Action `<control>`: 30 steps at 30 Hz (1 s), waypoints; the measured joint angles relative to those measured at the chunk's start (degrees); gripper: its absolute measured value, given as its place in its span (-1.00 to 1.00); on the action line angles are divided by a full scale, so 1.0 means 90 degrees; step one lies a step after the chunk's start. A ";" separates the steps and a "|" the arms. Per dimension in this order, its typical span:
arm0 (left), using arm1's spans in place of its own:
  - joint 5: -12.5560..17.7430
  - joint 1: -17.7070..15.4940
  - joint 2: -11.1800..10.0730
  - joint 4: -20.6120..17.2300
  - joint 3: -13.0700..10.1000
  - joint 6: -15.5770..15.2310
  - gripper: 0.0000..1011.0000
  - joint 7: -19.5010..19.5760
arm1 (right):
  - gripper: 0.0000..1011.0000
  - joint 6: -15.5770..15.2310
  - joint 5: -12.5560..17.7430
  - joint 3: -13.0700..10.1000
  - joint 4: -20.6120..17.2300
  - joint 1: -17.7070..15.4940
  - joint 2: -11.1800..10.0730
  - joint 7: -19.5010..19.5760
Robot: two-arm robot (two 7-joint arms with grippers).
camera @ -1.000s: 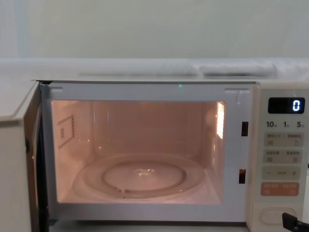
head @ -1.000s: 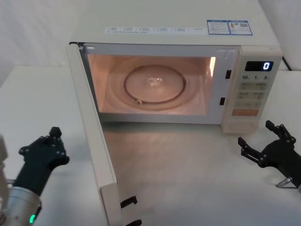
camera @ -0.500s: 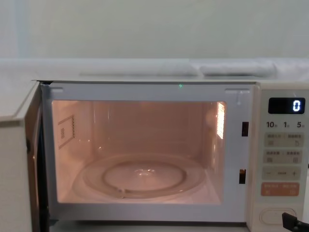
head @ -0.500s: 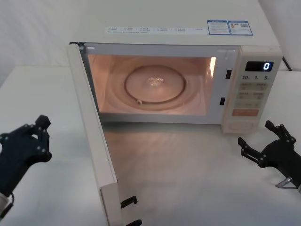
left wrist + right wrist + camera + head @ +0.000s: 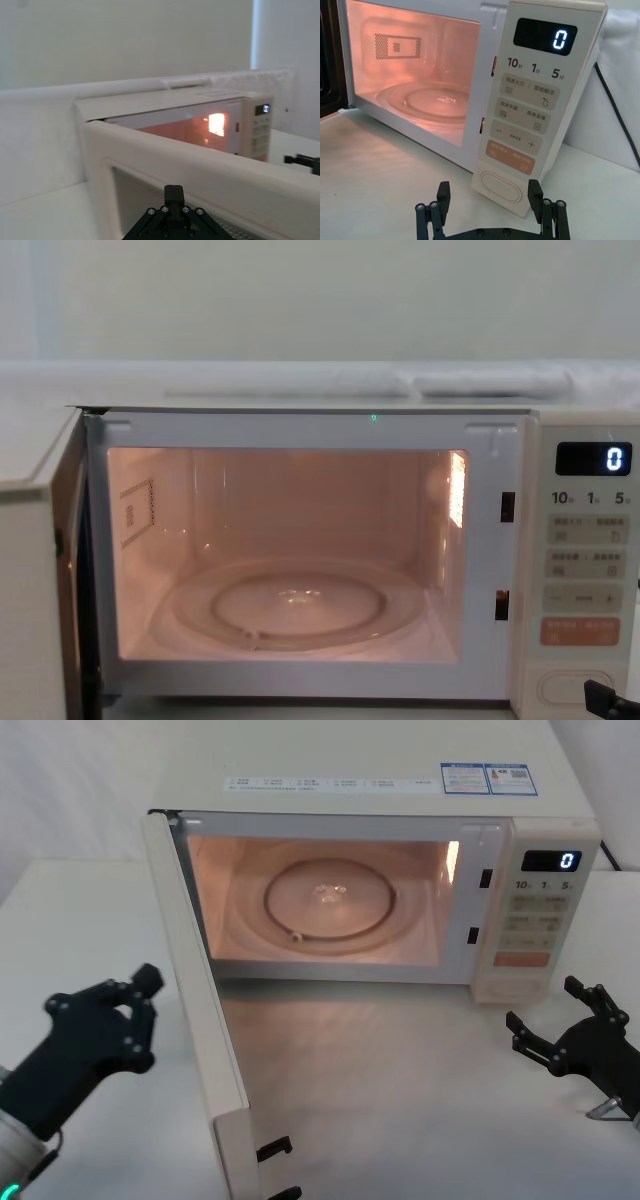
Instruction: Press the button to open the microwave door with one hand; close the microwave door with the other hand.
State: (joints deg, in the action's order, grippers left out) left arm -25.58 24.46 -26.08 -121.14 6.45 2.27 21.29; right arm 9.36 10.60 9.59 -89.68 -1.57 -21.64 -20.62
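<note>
Head view – door: the microwave door (image 5: 195, 1010) stands swung wide open, running from the upper left of the cavity down to the lower middle of the frame, its latch hooks at the bottom edge; the cavity (image 5: 320, 900) is lit with the glass turntable (image 5: 328, 898) inside.
Head view – left gripper: the left gripper (image 5: 118, 1015) sits at the lower left, just beside the door's outer face but apart from it, fingers drawn close together with nothing between them.
Head view – right gripper: the right gripper (image 5: 560, 1020) rests at the lower right on the table (image 5: 400, 1100), fingers spread and empty, near the control panel's foot.
Left wrist view – door: the door's top edge (image 5: 200, 165) fills the lower half, close ahead of the gripper.
Right wrist view – button: the button (image 5: 500, 186) sits at the bottom of the control panel (image 5: 530, 100), below the orange key (image 5: 511, 159), directly ahead between the spread fingers; the display (image 5: 545, 36) reads 0.
Chest view – cavity: open and glowing at centre; door edge at the far left.
Step in hand – judged: opening looks done — closing falls to the left gripper.
Doing it well: meet the outer face flat, near the free latch end for leverage, and sweep along the hinge arc – pushing through until the hooks seat.
</note>
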 joint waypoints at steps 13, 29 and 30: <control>0.0261 -0.0733 -0.0010 0.0136 -0.0947 -0.0052 -1.00 -0.0207 | 0.98 0.0000 0.0000 0.0000 0.0000 0.0000 0.0000 0.0000; 0.0735 -0.1711 0.0450 0.0618 -0.1917 -0.0171 -1.00 -0.0554 | 0.98 0.0000 0.0000 0.0000 0.0000 0.0000 0.0000 0.0000; 0.0770 -0.1795 0.0488 0.0679 -0.1972 -0.0182 -1.00 -0.0570 | 0.98 0.0000 0.0000 0.0000 0.0000 0.0000 0.0000 0.0000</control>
State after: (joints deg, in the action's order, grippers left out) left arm -18.66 8.30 -21.69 -115.02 -11.30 0.63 16.17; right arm 9.36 10.60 9.59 -89.68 -1.57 -21.63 -20.62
